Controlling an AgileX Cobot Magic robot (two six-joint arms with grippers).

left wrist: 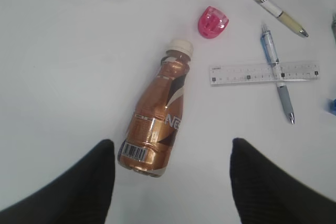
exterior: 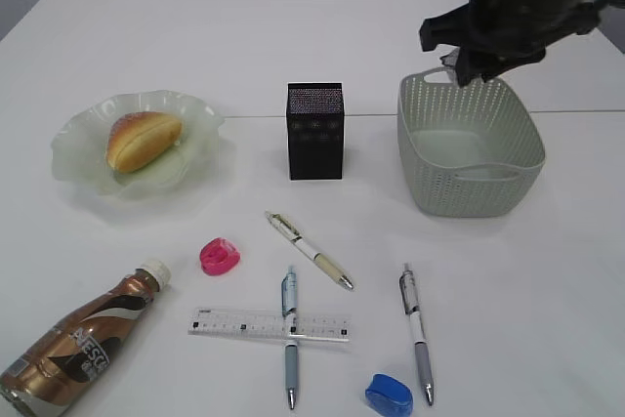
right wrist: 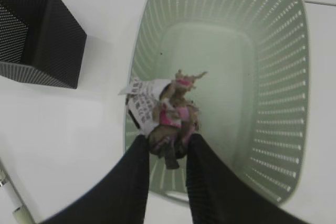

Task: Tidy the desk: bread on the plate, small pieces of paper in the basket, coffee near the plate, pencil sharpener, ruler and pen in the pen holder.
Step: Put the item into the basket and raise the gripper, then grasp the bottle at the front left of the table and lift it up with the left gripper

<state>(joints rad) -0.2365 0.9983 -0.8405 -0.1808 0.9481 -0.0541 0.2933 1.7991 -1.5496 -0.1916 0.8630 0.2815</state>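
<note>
The crumpled paper (right wrist: 167, 113) is pinched between the two fingers of the right tool (right wrist: 167, 148), hanging over the near rim of the basket (right wrist: 273, 77). In the wrist view the wad sits partly above the basket floor and partly above its left wall, so a release here might clip the edge. To do this step well, I would judge the tool should shift a little further toward the basket's middle before parting its fingers, then lift straight up so no scrap clings and drags out.

Left of the basket stands the black pen holder (exterior: 314, 131), and further left the plate (exterior: 78, 144) with the bread (exterior: 143, 139) already on it. In front of the basket, nearer the camera, lie three pens (exterior: 310, 250) (exterior: 290, 339) (exterior: 416, 331), the ruler (exterior: 234, 323), a pink sharpener (exterior: 220, 256) and a blue sharpener (exterior: 389, 396). Far to the basket's front left the coffee bottle (left wrist: 156, 127) lies on its side on the worktop (exterior: 527, 319), with the left tool (left wrist: 173, 182) hovering above its base, fingers spread wide and grasping nothing.
</note>
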